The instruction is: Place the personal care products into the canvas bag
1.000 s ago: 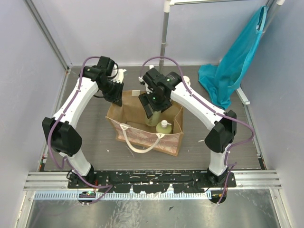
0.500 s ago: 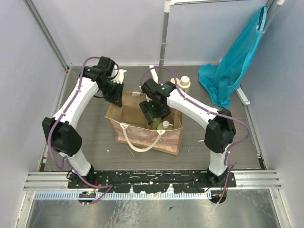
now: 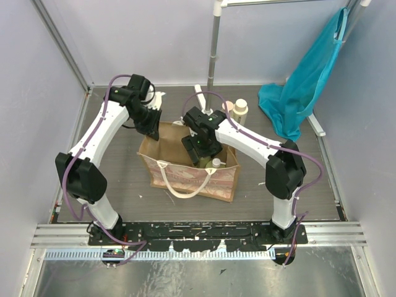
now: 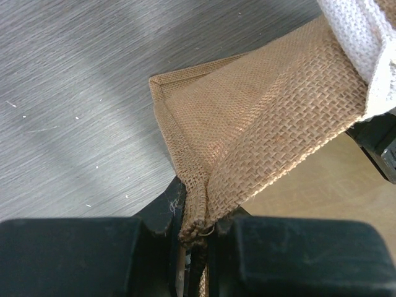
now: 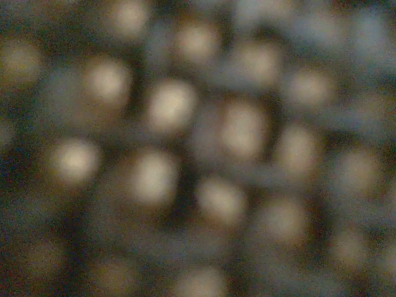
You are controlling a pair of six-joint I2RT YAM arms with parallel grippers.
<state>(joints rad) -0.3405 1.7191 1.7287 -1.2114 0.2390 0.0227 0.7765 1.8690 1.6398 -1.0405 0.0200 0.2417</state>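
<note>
The canvas bag stands open mid-table. My left gripper is shut on its back-left rim; the left wrist view shows the pinched burlap fold between my jaws. My right gripper reaches down inside the bag, its fingers and the bottle it carried partly hidden under its own wrist. The right wrist view is only blurred weave. A bottle with a white pump top stands inside the bag at the front right. A cream-capped bottle stands on the table behind the bag, and another pale top shows behind my right wrist.
A teal cloth hangs at the back right from a rail, reaching the table. A metal pole rises behind the bag. The bag's cream handle droops over its front side. Walls enclose the table on three sides.
My right gripper has come down into the bag with the yellow-green bottle, which now shows only in part. The left arm has stayed in place on the rim.
</note>
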